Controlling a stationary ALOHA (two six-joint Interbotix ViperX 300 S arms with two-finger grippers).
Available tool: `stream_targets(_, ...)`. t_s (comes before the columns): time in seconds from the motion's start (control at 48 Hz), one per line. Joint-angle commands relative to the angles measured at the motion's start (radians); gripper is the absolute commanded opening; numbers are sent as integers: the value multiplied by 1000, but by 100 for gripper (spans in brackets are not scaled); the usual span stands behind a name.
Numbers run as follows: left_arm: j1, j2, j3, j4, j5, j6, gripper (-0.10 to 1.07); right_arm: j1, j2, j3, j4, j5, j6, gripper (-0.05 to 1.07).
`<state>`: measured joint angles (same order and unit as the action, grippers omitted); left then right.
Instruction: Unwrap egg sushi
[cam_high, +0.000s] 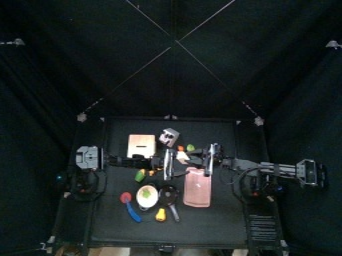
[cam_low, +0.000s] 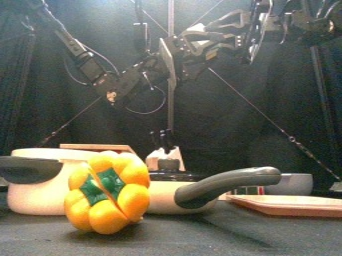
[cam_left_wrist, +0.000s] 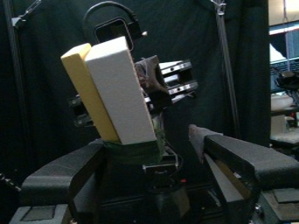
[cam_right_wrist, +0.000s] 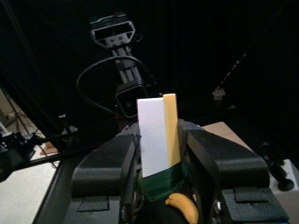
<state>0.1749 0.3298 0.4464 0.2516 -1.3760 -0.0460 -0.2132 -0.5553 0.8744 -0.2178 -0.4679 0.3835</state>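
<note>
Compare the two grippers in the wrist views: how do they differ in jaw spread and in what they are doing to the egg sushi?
The left gripper has its jaws spread wide, standing clear of the egg sushi on both sides; the right gripper has its jaws closed in on the sushi, gripping its lower end. The left wrist view shows the sushi's broad white face, and so does the right wrist view. Both grippers are raised above the table, with the sushi between their jaws.
</note>
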Motion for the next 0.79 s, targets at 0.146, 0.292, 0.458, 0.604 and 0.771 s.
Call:
stream_targets(0.146, 12, -28, -17, -28, -12, 2, 100, 2, -5, -12, 3, -9, -2, 61)
stream_targets(0.292, 21, -28, -12, -31, -12, 2, 100, 3, -5, -12, 3, -9, -2, 61)
stream_targets(0.458, 23, -32, -15, -28, -12, 2, 100, 2, -5, -12, 2, -9, -2, 61)
stream_targets(0.604, 23, -37, -20, -20, -12, 2, 100, 2, -5, -12, 3, -9, -2, 61)
stream_targets(0.771, 20, -37, -31, -18, -12, 2, 99, 3, -5, -12, 5, -9, -2, 61)
